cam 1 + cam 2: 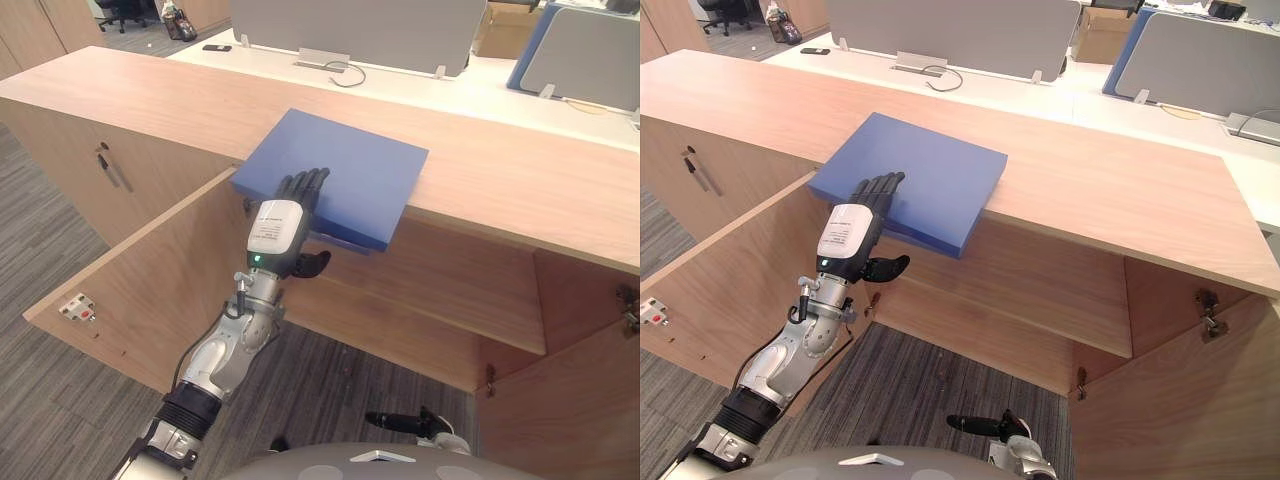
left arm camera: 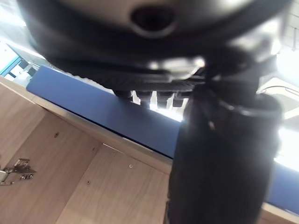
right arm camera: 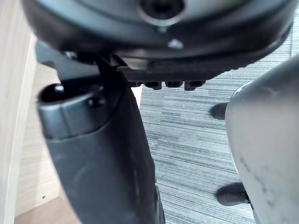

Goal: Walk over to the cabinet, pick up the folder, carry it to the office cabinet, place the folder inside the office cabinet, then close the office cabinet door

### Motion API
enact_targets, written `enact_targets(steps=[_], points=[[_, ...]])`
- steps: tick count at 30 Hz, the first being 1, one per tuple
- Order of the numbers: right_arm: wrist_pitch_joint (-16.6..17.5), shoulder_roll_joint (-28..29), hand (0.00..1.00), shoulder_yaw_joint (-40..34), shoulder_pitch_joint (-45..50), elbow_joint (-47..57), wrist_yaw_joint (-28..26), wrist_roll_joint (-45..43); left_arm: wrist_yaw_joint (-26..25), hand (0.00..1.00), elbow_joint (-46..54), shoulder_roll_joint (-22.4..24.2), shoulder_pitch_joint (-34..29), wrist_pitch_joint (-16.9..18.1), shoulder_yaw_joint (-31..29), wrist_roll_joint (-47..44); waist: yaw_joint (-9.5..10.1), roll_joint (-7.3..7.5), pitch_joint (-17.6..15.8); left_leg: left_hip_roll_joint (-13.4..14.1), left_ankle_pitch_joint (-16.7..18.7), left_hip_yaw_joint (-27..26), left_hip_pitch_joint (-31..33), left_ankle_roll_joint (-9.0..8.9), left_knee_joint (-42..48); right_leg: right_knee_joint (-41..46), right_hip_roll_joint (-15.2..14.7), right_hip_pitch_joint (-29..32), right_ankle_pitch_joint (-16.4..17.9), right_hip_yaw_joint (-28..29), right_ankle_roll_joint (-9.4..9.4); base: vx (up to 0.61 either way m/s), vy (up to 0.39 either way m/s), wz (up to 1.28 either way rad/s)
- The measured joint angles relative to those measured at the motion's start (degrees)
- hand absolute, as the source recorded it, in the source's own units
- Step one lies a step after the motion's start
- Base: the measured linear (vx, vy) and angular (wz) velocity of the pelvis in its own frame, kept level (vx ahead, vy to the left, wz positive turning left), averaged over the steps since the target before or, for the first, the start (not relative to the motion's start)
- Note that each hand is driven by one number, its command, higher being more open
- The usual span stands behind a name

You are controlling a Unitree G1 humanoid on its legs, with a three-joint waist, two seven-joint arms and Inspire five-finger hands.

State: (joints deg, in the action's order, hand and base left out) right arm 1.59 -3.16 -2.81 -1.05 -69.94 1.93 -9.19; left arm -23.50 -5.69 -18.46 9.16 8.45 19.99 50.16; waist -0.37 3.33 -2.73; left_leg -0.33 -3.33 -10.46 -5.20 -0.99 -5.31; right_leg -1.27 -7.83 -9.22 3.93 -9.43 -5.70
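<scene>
Left hand [image 1: 275, 228] open at blue flat rectangular folder [image 1: 350, 170]: fingers [image 1: 305, 185] nearly straight, close together, flat on the folder's top near its front-left corner; thumb [image 1: 315, 263] spread wide in front of the part that overhangs. Left wrist view: thumb crosses in front of the folder's blue edge, fingers above it. Folder lies flat on the long light-wood cabinet [image 1: 520, 180], at the top's front edge, turned at an angle, near corner sticking out past the edge over the open compartment. Both wooden cabinet doors swung open: left door [image 1: 140, 270] beside the left arm, right door [image 1: 570, 400] at the right. Right hand [image 1: 405, 422] low over the grey striped carpet [image 1: 60, 400] in front of the open compartment, fingers stretched out, holding nothing, touching nothing. White desk with grey divider screens [image 1: 360, 30] behind the cabinet
</scene>
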Motion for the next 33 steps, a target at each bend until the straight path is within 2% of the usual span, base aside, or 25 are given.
enact_targets(steps=[11,17,21,22,33], points=[[0.0,0.1,1.00,-1.5,0.0,0.0,-0.3,0.0,0.5,1.00,-1.2,-3.7,2.9,0.0,0.0,0.1,-0.58,-0.06,0.0,0.0,0.0,-0.2,-0.2,0.03,0.0,0.0,-0.1,0.0,-0.2,0.3,-0.08,0.00,0.001,0.00],[0.0,0.1,1.00,-3.5,0.0,0.0,-0.4,1.0,-0.1,1.00,-1.3,-6.6,8.5,-1.4,-0.2,2.5,-1.34,-0.28,0.2,-0.1,0.0,-0.4,-0.3,0.03,0.0,-0.1,0.0,0.0,-0.3,0.5,0.02,0.00,-0.001,-0.01],[0.0,-0.1,1.00,-3.5,0.0,0.0,-0.4,2.0,-0.4,1.00,-1.3,-6.8,11.2,-2.1,-0.3,2.9,-1.36,-0.41,0.2,0.0,0.0,-0.4,-0.3,0.02,0.0,-0.1,0.0,0.0,-0.4,0.5,0.09,0.00,0.000,0.00],[0.0,-0.1,1.00,-3.5,0.0,0.0,-0.4,2.0,-0.4,0.00,-1.3,-6.9,11.4,-2.3,-0.4,3.9,-1.41,-0.47,0.3,0.0,0.0,-0.5,-0.4,0.02,0.0,-0.1,0.0,0.0,-0.4,0.6,0.12,0.00,-0.001,-0.03],[0.0,-0.2,1.00,-3.8,0.2,0.1,-0.3,2.0,-1.4,0.00,-6.3,-7.3,11.6,-2.2,-0.6,5.0,-1.42,-0.52,0.3,-0.1,0.1,-0.8,-0.4,0.07,0.0,-0.9,0.1,-0.1,-0.6,0.8,0.78,0.00,0.000,-0.01]])
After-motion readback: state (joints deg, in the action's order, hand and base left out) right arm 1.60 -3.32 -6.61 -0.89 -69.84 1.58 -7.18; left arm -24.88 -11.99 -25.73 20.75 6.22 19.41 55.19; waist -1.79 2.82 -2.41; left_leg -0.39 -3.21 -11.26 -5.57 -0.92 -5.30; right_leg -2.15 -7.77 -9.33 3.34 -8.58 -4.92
